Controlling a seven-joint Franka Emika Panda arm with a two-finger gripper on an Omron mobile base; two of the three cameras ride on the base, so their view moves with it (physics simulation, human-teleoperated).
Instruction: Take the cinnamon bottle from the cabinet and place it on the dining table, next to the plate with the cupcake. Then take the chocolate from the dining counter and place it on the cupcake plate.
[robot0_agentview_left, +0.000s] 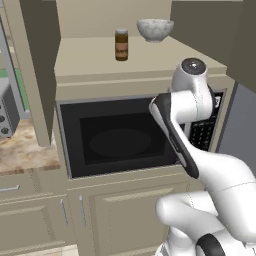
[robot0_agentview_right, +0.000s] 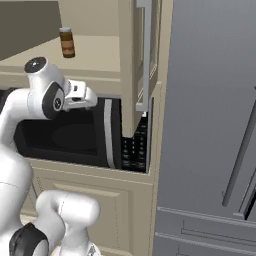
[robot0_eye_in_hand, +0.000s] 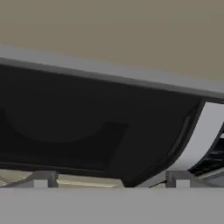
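gripper (robot0_eye_in_hand: 109, 180) wide open, empty, right at microwave (robot0_agentview_left: 120, 137) door | cinnamon bottle (robot0_agentview_left: 121, 45) upright on cabinet shelf (robot0_agentview_left: 90, 62) by bowl (robot0_agentview_left: 155, 30)

Home kitchen: built-in microwave (robot0_agentview_left: 117, 136), beige cabinets (robot0_agentview_left: 125, 210), grey fridge (robot0_agentview_right: 210, 125), stone counter (robot0_agentview_left: 22, 152), bowl (robot0_agentview_left: 155, 29) on shelf.

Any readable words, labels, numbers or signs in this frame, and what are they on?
None can be read.
Small brown cinnamon bottle on the cabinet shelf: its orange-brown label is too blurred to read.
Black built-in microwave: its keypad shows pale marks, too small to read.
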